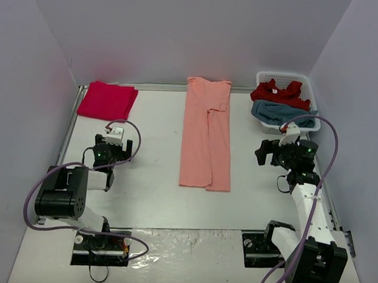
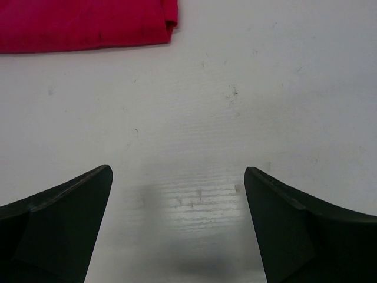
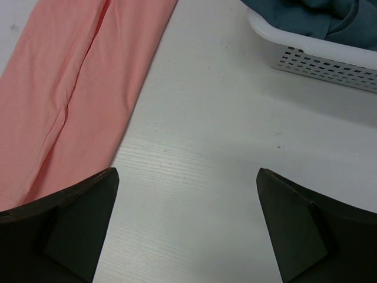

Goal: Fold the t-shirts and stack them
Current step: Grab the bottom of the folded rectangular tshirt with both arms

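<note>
A salmon-orange t-shirt lies flat in the middle of the table, folded lengthwise into a long strip; its near right part also shows in the right wrist view. A folded crimson t-shirt rests at the far left, its edge at the top of the left wrist view. Another red t-shirt and a teal-blue t-shirt are heaped in the basket. My left gripper is open over bare table short of the crimson shirt. My right gripper is open over bare table between the salmon shirt and the basket.
The white slotted basket stands at the far right corner, its wall close ahead of the right gripper. Grey walls close in the table on three sides. A metal rail runs along the left edge.
</note>
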Robot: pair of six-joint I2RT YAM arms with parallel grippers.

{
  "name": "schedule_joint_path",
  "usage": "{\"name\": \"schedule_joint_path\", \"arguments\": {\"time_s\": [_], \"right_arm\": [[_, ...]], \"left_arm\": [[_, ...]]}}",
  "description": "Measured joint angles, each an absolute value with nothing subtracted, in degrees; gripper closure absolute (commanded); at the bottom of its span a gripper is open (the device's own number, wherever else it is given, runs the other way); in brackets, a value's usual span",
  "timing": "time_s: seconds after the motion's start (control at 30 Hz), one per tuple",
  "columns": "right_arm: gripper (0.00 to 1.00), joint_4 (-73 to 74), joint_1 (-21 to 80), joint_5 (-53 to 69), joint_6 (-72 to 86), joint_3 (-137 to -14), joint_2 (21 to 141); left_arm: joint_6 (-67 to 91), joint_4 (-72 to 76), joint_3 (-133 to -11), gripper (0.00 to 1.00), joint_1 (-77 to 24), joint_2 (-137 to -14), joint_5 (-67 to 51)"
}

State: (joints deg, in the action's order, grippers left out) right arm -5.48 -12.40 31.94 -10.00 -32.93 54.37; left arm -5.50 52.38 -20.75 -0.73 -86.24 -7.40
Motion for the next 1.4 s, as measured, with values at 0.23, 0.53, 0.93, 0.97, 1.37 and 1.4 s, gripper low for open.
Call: {"name": "schedule_joint_path", "arguments": {"time_s": [0.23, 0.53, 0.93, 0.97, 1.37, 1.4], "right_arm": [[0.00, -7.0, -12.5, 31.9, -8.1, -32.6, 54.4], [0.00, -21.1, -12.5, 28.3, -1.0, -30.3, 58.0], [0.00, -65.1, -12.4, 26.1, 2.9, -15.3, 83.6], [0.00, -66.5, -12.4, 26.4, 2.8, -15.3, 84.8], [0.00, -72.6, -8.5, 24.3, 0.8, -17.5, 91.2], [0.00, -72.8, -7.4, 22.8, 0.3, -17.8, 91.2]], "left_arm": [[-5.4, 60.0, -18.5, 0.06, -0.7, -87.5, -7.6], [-4.9, 60.2, -18.9, 0.06, -0.7, -87.6, -6.7], [-3.6, 59.2, -20.2, 0.06, 0.2, -87.7, -5.0], [-3.4, 59.2, -20.2, 0.06, 0.6, -87.7, -5.0], [-2.7, 58.9, -20.4, 0.06, 1.5, -87.7, -4.6], [-2.8, 58.9, -20.4, 0.06, 1.5, -87.7, -4.6]]}}
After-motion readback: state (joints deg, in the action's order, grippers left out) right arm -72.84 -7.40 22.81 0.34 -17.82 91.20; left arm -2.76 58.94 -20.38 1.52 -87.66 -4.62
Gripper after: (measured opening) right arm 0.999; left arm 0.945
